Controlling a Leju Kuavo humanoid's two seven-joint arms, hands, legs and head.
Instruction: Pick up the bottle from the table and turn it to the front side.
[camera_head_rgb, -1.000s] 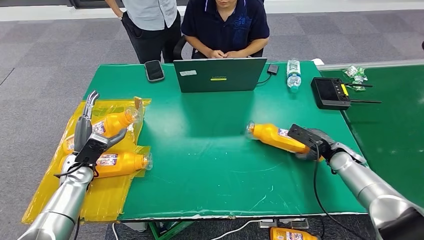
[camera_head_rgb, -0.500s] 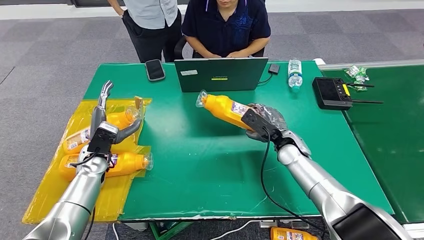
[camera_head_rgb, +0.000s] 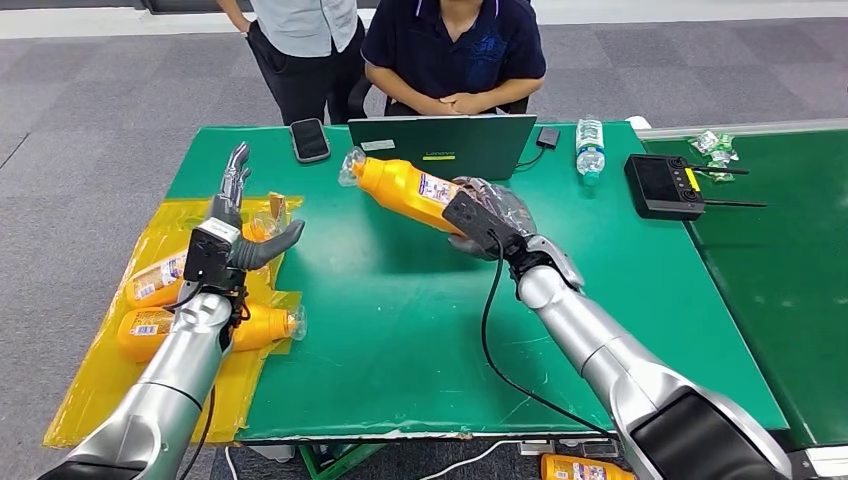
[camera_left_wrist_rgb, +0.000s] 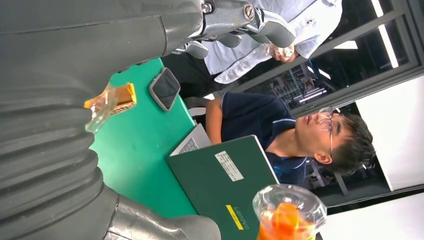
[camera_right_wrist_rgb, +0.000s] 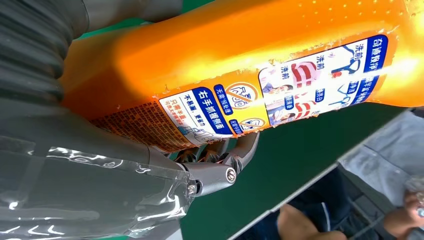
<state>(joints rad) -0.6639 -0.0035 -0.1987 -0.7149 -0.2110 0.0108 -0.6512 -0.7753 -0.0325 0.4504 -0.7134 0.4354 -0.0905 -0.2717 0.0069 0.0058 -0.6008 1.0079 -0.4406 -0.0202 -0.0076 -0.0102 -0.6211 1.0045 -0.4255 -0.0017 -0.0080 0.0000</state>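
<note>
Our right hand (camera_head_rgb: 492, 218) grips the orange bottle (camera_head_rgb: 402, 188) aloft before the laptop (camera_head_rgb: 441, 148); our left hand (camera_head_rgb: 236, 232) hovers with fingers spread, holding nothing.

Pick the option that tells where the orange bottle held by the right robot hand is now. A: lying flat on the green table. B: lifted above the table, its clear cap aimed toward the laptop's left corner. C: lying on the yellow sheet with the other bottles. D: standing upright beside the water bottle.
B: the right robot hand grips the orange bottle in the air, tilted, its clear cap near the laptop.
</note>
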